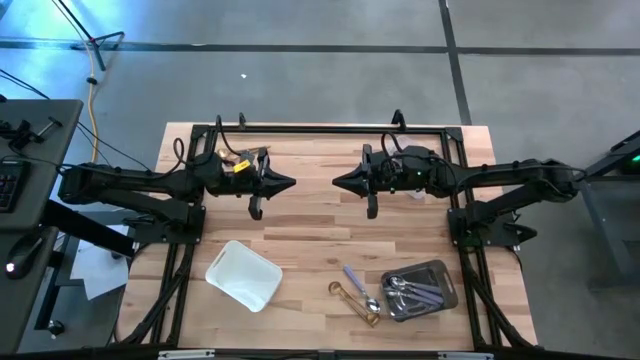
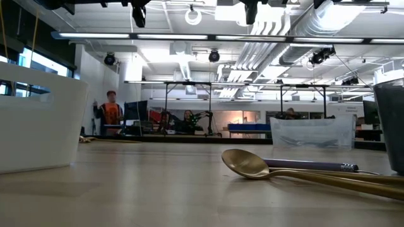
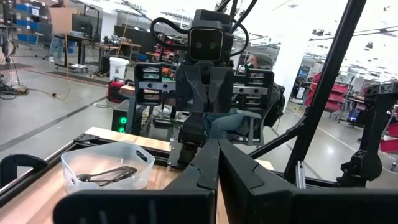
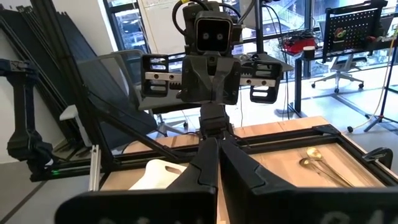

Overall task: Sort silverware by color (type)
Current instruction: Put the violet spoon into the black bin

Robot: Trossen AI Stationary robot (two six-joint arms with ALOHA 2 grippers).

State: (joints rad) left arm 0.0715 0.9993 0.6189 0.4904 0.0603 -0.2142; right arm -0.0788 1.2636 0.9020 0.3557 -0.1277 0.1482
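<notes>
**Silverware Unsorted Beside the Grey Tray, Both Arms Parked**

Two gold spoons (image 1: 358, 303) and a purple-handled utensil (image 1: 354, 279) are seen lying flat on the wooden table (image 1: 320, 215), just beside the grey tray (image 1: 441, 279), on the side facing the white tray (image 1: 243, 274). More pieces, silver and purple-handled, are piled inside the grey tray. The white tray appears to hold nothing.

The silverware is judged light, rigid and slippery; because each piece lies flat, a grip across the narrow handle, rather than the rounded bowl, is likely to be needed.

The left gripper (image 1: 290, 183) and the right gripper (image 1: 338, 182) are held above the table, well apart from the grey tray, tips facing each other. The fingers of both are pressed together, with nothing pinched.
</notes>
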